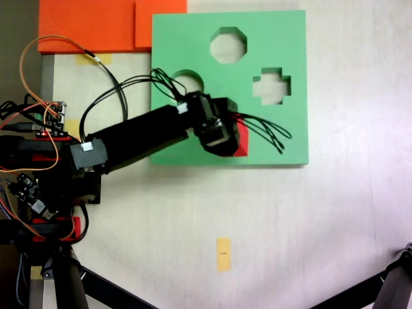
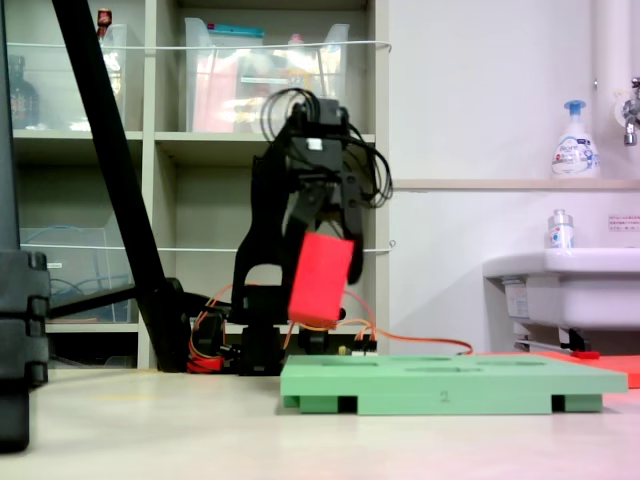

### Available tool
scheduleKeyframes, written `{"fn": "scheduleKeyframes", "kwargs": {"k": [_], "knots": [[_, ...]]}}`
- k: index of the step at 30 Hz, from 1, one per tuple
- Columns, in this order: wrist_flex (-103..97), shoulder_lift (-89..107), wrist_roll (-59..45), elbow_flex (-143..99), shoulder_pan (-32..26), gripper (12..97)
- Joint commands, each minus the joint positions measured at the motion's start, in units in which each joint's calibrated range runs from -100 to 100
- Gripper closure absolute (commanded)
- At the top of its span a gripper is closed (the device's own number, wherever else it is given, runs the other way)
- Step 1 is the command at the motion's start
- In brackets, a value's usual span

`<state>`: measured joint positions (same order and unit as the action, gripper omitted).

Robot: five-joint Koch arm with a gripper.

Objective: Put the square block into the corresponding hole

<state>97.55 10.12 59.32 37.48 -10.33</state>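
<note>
The jaws are pinching the square block, 1 red cube held by its upper part and hanging tilted, 1 lower corner pointing down. In the low fixed view the gripper holds it in the air, clear of the green foam board, above the board's left end as that view shows it. In the fixed view from above, the gripper and the black wrist cover most of the block, so that a red sliver shows at the gripper's right side, over the lower middle of the board.

Counted from above: 1 arm, 1 red block, 1 green board. The board shows 3 cut-outs: an octagonal one, a cross-shaped one and a round one, the last partly crossed by black cables. The corresponding hole cannot be made out; the gripper and wrist hide the part of the board beneath them. There is 1 small yellow paper rectangle on the pale table, well apart from the board, and orange sheets touch the board's upper left corner.

The low view adds the block's height and tilt, plus a shelf unit behind the arm, 1 sink at right and 1 pump bottle on the ledge above it.
</note>
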Motion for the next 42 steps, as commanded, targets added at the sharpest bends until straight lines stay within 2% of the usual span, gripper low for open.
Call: {"fn": "scheduleKeyframes", "kwargs": {"k": [1,42], "knots": [[2.4,-0.3,1.0,3.9,-0.7,84.8],[2.4,-17.2,3.7,4.8,-3.9,84.8]]}}
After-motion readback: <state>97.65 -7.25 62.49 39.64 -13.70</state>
